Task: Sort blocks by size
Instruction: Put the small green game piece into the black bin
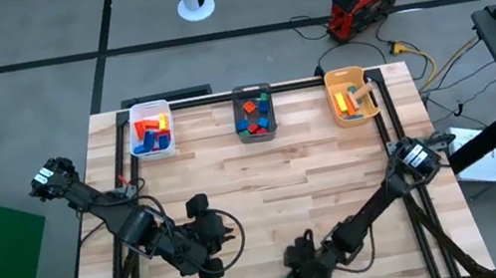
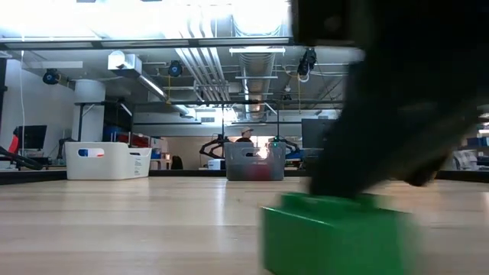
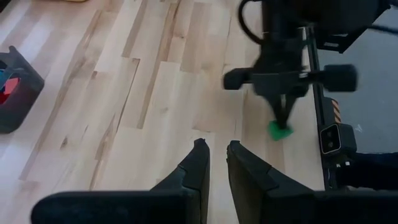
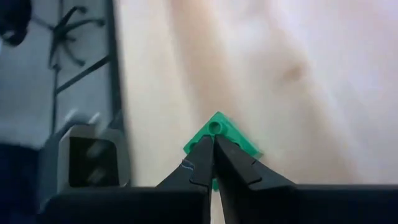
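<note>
A small green block is held in my right gripper just above the wooden table near its near edge, also seen in the low view and the left wrist view. My right gripper points down at it, fingers shut on its top. My left gripper hovers to the left of it over bare wood, a narrow gap between its fingers and nothing in it. More blocks lie in three bins at the far edge. My right gripper comes from above, pointing down, with its two fingertips drawn together on the green block's top side, right beside the round stud. The fingers themselves hide the exact contact. In the low view the block sits level under the gripper.
At the far edge stand a white bin, a grey bin and an orange bin, each holding coloured blocks. The table's metal edge rail runs close by the green block. Bare wood lies between the grippers and the bins.
</note>
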### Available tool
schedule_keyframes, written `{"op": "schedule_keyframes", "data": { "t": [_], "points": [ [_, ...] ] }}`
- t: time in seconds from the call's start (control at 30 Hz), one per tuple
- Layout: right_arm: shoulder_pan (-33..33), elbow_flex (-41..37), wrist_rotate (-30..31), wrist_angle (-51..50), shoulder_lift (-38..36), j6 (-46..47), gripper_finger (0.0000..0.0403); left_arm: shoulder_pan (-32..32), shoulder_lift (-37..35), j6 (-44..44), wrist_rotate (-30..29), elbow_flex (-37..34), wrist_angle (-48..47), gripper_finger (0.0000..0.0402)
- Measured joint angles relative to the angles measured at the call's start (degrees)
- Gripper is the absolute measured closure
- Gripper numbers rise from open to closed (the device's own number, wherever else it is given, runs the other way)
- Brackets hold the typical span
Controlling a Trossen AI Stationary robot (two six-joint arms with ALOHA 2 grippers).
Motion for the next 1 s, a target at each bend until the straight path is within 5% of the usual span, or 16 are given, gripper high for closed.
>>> {"op": "schedule_keyframes", "data": {
  "t": [0.2, 0.67, 1.0],
  "points": [
    [-6.7, 0.0, 1.0, -2.3, -1.0, -2.9, 0.0394, 0.0, 0.0, 0.0, -0.2, 0.0, 0.0, 0.0366],
    [-13.2, 1.0, -5.0, -8.0, -9.5, -30.0, 0.0380, 0.0, -0.8, -2.2, -0.2, 0.0, 0.0, 0.0366],
    [-13.2, 4.0, -5.0, -12.3, -8.3, -45.4, 0.0236, 0.0, -4.9, -3.4, -0.9, 1.4, 0.0, 0.0366]
  ]
}}
